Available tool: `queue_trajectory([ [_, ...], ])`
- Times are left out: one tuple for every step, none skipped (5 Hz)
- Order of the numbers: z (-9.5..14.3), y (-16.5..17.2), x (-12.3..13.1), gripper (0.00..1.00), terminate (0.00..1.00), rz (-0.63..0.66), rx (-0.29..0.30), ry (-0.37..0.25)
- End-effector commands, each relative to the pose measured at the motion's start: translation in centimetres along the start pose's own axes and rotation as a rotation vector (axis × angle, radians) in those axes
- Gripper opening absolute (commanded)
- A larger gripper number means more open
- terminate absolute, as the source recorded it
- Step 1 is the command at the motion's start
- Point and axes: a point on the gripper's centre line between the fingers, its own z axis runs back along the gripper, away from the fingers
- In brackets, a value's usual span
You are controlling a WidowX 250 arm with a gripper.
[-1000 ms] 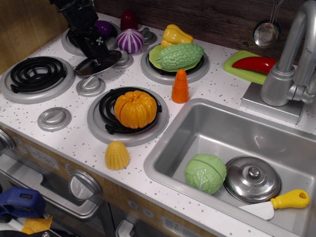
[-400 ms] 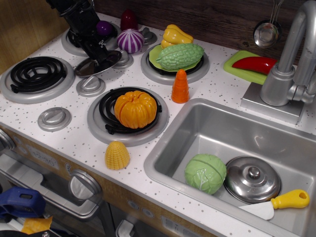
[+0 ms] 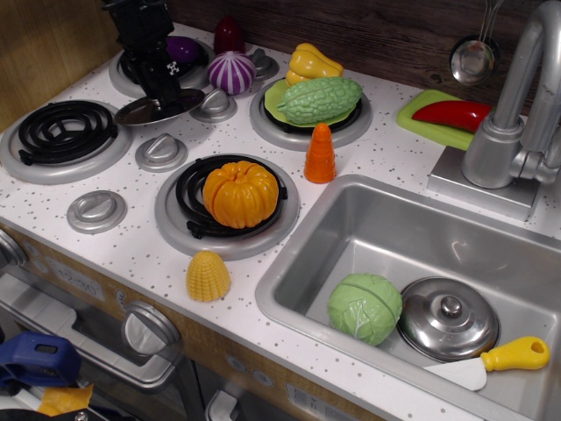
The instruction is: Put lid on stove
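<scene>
Lid [image 3: 153,109], thin, stiff, light and slippery steel best held by its centre knob, sits low at the stove's [image 3: 131,254] back-left burner, the black gripper [image 3: 166,84] seemingly pinching that knob.

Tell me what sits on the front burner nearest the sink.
An orange pumpkin sits on that burner of the stove. Black coil shows around it; the coil's middle is covered by the pumpkin.

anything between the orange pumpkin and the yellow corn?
No. Only the burner ring's silver rim and bare white speckled top between pumpkin and corn, in the one view.
</scene>
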Motion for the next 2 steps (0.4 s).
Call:
queue_trajectory([
  [6.7, 0.6, -0.9, 0.00, 0.00, -0.015, 0.205, -0.052],
  [7.3, 1.7, -2.5, 0.00, 0.00, -0.035, 0.293, -0.045],
])
